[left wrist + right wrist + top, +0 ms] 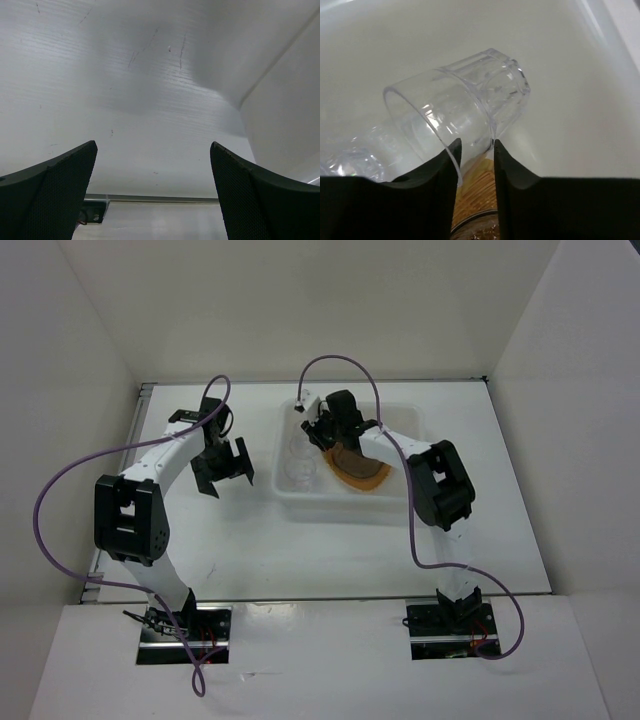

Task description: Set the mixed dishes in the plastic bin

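Wide white surface across the top view, and sitting out past the middle is the plastic bin, translucent white with rounded corners. The right arm reaches over the right rim and down into it. The left arm stands off to the bin's left, clear of it.

Inside the bin, the orange plate lies toward the right half. It shows again on the right wrist camera as a ribbed orange strip in the gap between the fingers.

Now the glassware. A clear glass cup lies tilted right at the right tool, with its open mouth toward the camera and its base pointing away. The cup's rim runs down along the inner edge of the left-hand finger. A second clear cup sits lower left, against the bin floor.

The right tool's fingers are drawn close, with a narrow slot between them. I cannot tell whether they actually grip the cup wall or just bracket it.

Over on the other side, the left tool is spread wide above the surface with nothing between its fingers.
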Robot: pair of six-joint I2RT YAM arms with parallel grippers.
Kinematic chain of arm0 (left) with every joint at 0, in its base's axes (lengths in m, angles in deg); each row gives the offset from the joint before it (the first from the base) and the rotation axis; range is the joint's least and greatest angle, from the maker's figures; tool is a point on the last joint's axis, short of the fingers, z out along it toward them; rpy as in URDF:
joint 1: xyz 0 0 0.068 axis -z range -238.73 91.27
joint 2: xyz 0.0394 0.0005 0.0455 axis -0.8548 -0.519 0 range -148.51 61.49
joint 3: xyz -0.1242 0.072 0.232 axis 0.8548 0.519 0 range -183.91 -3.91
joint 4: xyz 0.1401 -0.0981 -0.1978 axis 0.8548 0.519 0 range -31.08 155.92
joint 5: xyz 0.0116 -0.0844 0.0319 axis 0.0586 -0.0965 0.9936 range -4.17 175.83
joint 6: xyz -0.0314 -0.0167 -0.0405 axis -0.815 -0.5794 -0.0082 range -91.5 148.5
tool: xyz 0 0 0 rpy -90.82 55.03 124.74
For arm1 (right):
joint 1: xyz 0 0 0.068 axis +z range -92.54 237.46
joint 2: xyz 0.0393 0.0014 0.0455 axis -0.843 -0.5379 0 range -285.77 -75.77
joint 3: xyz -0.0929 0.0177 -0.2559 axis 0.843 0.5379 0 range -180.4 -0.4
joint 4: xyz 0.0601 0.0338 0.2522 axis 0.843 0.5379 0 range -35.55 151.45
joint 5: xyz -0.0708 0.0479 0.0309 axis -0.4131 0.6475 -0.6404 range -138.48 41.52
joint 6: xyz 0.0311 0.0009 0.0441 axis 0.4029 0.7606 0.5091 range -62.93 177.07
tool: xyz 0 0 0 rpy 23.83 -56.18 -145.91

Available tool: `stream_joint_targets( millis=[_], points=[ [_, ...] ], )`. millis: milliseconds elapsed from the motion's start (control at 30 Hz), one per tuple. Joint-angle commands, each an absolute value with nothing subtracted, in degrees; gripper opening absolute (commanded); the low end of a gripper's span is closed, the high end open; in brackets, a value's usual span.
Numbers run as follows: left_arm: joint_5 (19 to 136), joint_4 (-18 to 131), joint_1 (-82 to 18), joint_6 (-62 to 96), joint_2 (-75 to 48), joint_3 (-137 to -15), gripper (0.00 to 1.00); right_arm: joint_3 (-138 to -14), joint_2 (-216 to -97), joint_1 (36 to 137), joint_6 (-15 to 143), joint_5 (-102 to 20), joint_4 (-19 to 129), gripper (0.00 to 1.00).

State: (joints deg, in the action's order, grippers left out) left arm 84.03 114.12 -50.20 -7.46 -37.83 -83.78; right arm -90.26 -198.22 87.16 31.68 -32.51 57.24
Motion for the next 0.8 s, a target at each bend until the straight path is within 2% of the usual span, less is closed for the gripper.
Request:
stream_joint_targets(
  millis=[0,33,67,167,267,500,767],
  points=[
    [83.7,115.3,-50.2,-6.2,-35.4,-84.1,1.0,-89.4,-198.3,88.8,35.3,-36.0,52.3,0.31],
    [83.7,115.3,-50.2,-6.2,-35.4,-83.5,1.0,-90.0,-198.3,88.8,35.3,-36.0,52.3,0.28],
    [83.7,115.3,-50.2,-6.2,-35.4,-83.5,1.0,-90.0,-198.3,88.8,35.8,-36.0,52.3,0.21],
    [83.7,114.8,-50.2,-6.2,-34.8,-82.5,1.0,-92.8,-197.8,88.8,36.3,-36.5,55.1,0.07],
    [83.7,113.4,-50.2,-6.2,-34.3,-81.3,1.0,-96.8,-197.8,88.8,36.9,-36.0,59.7,0.0],
    [82.7,111.6,-50.2,-6.2,-33.8,-79.6,1.0,-107.1,-198.9,88.8,37.5,-36.3,69.6,0.0],
    [82.1,110.5,-50.2,-6.2,-32.7,-77.8,1.0,-116.4,-204.3,90.9,28.7,-42.6,80.0,0.0]
  ],
)
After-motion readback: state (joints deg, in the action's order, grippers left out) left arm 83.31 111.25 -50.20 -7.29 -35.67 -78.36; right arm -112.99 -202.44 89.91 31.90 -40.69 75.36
